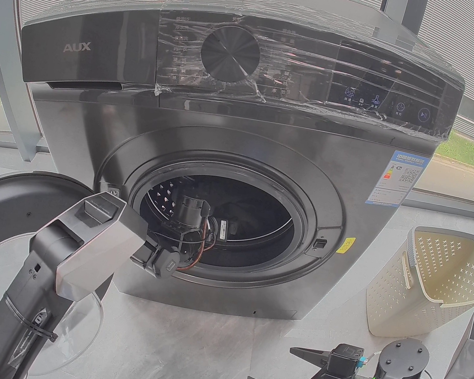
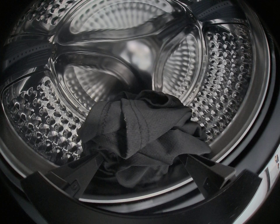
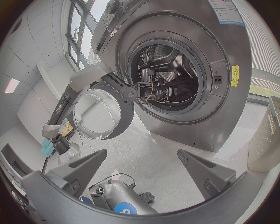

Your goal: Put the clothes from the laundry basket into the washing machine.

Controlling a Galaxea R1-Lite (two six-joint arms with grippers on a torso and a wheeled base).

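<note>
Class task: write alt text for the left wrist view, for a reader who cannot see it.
A crumpled black fabric garment lies inside the shiny perforated steel washing-machine drum. The left gripper is open, its two dark fingers either side of the garment's near edge.

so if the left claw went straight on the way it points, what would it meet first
The dark garment, bunched right ahead of the open left claw in the drum. It looks close, though depth is unclear; the drum's back wall lies behind.
</note>
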